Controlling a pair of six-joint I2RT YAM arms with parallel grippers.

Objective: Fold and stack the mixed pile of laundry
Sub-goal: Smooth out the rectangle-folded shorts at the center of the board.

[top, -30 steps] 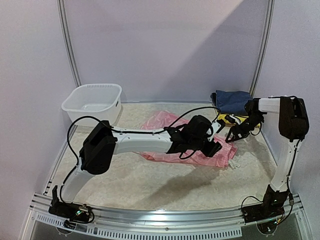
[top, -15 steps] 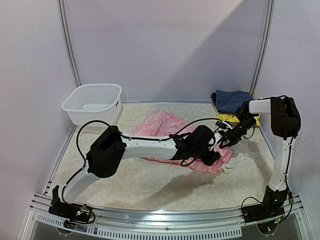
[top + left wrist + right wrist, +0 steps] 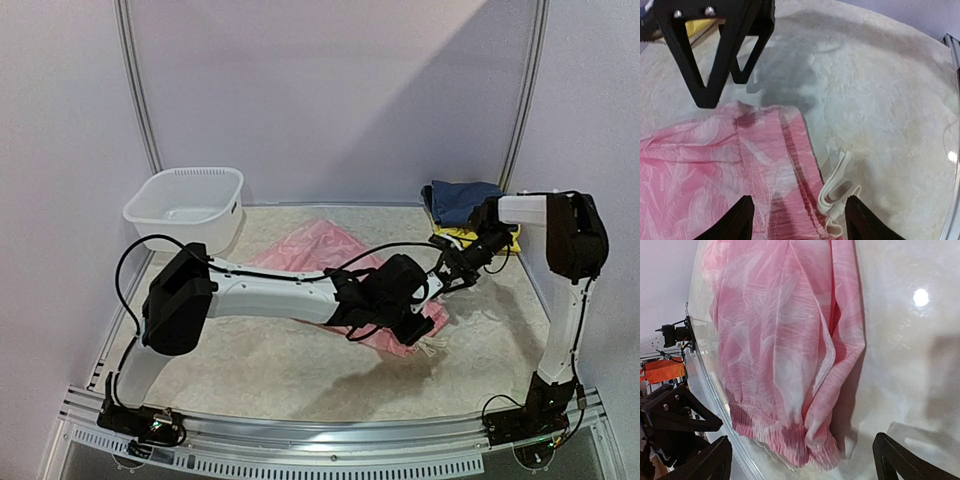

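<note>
- The pink garment (image 3: pixel 312 246) lies spread on the tabletop (image 3: pixel 280 362), from the middle toward the right front.
- The left fingers (image 3: pixel 737 225) are spread apart and grip nothing. The garment's gathered elastic band lies between them, and the wrist view does not show whether they touch it.
- A white drawstring (image 3: pixel 837 192) lies loose on the tabletop, just inside the right-hand finger of that pair.
- The right fingers (image 3: pixel 905 462) are also spread wide, with nothing held. The garment's gathered end lies in the gap between them, seen from above.
- In the left wrist view, the right fingers' tips stand just beyond the garment's far edge.
- A navy garment (image 3: pixel 462 200) and a yellow garment (image 3: pixel 450 236) lie at the right rear, apart from both pairs of fingers.
- A white basket (image 3: pixel 180 232) stands at the left rear.
</note>
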